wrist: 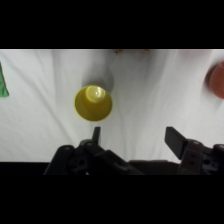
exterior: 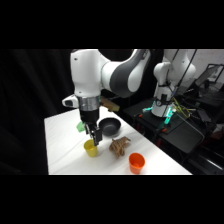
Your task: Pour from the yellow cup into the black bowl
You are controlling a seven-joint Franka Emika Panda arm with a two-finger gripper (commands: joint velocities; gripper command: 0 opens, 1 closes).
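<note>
wrist view: the gripper (wrist: 132,137) is hanging wide open and empty, lining up to grasp the upright yellow cup (wrist: 93,103) just beyond its fingers; off to the right, the orange cup is partly in view.

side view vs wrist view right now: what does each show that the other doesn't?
Side view only: the black bowl behind the gripper, a brown crumpled thing beside it, the whole orange cup, and the arm's base.

Wrist view only: straight down into the yellow cup, and the gap between the open fingers.

Both: yellow cup upright on the white table, and a green item at the edge.
</note>
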